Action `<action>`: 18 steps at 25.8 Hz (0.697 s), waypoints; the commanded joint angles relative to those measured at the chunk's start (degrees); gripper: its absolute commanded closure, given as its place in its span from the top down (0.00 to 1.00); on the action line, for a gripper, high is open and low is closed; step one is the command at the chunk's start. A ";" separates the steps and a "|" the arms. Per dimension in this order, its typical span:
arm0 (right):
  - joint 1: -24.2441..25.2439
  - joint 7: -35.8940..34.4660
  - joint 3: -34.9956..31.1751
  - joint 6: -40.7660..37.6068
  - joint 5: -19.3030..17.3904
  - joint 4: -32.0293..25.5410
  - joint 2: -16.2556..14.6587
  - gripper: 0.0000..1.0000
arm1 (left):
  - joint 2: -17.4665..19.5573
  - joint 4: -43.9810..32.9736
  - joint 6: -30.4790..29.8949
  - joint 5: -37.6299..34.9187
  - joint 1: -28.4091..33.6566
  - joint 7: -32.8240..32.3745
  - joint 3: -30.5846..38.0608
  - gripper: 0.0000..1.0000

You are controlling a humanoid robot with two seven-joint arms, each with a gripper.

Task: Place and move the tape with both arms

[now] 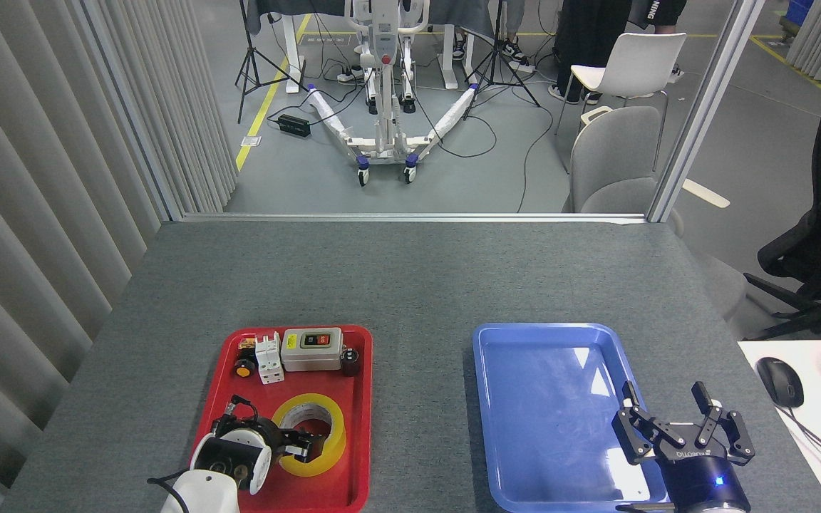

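Note:
The tape, a yellow roll with a white printed core, lies flat in the near half of the red tray. My left gripper comes in from the lower left. Its dark fingers sit at the roll's near-left wall, and one reaches into the core hole. The fingers are small and dark, so their grip does not show. My right gripper hangs over the near right corner of the blue tray. It is open with nothing between its fingers.
At the far end of the red tray are a grey switch box, a white breaker and small parts. A white desk with a mouse borders the right. Chairs stand past the table's far edge.

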 commanded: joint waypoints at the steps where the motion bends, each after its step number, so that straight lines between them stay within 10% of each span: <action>1: -0.33 0.24 -0.04 -0.04 -0.01 -0.01 0.79 1.00 | 0.16 0.04 -0.28 0.02 0.10 -0.25 -0.02 0.72; 18: 1.16 0.15 1.55 0.05 0.43 -0.09 0.79 1.00 | 0.24 0.39 -3.27 1.17 0.02 -0.69 -0.02 0.51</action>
